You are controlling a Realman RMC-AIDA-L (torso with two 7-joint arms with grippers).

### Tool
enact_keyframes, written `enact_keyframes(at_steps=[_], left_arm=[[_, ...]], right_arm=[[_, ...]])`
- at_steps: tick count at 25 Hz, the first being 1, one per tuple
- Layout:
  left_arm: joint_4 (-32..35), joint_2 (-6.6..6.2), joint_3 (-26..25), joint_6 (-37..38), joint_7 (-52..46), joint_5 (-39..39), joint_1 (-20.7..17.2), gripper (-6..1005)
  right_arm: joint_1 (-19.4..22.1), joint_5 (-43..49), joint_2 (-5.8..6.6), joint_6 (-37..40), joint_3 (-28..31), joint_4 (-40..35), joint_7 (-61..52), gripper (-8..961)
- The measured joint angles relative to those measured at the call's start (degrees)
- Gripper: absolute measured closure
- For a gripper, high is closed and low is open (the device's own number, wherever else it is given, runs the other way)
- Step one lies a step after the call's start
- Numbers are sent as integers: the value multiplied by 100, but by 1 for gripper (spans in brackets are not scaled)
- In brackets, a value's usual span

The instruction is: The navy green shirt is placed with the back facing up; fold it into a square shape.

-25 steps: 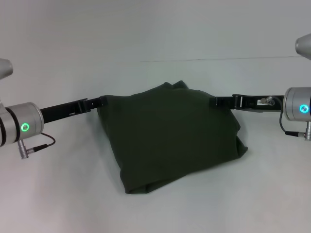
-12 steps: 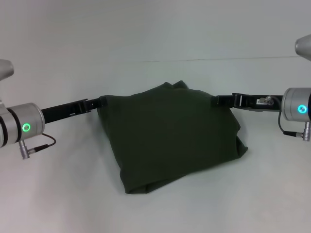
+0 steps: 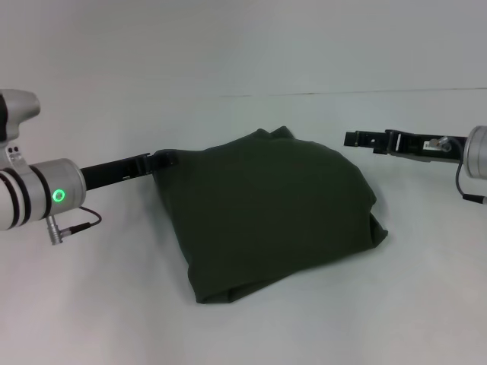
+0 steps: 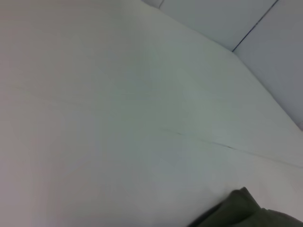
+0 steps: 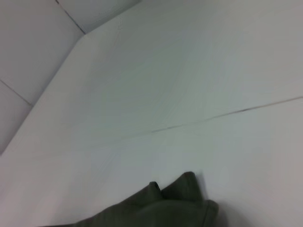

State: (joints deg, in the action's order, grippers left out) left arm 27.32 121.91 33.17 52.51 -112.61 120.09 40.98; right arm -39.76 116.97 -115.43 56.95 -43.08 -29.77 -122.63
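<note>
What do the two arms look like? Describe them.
Both arms end in silver-grey cylindrical wrists with a glowing ring light: green on the left arm, and none visible on the right arm. A thin dark cable loops below each wrist. Each tool, left and right, is long, slim and black.

Bunched edge of navy green shirt [image 5: 161, 205] on pale table [image 5: 189, 80], maybe w/ a thin seam.

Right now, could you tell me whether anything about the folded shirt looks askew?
Yes: the navy green shirt lies as a skewed, uneven bundle, with fabric bunched at its right edge, not square.
</note>
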Motion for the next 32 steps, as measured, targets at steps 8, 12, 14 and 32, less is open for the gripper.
enact_keyframes(at_steps=[8,12,14,32], left_arm=[[-62,33,220,-5,-42,-25,89,410],[-35,35,224,-9,-13,-19,90,475],[-33,35,227,-10,-7,-4,113,533],[-73,0,298,36,-214,5,420,930]], right_arm=[[33,0,40,38,28,-62,0,116],[42,1,60,45,28,-64,0,123],[47,1,71,49,28,-64,1,122],[48,-2,45,52,178,-178,229,129]])
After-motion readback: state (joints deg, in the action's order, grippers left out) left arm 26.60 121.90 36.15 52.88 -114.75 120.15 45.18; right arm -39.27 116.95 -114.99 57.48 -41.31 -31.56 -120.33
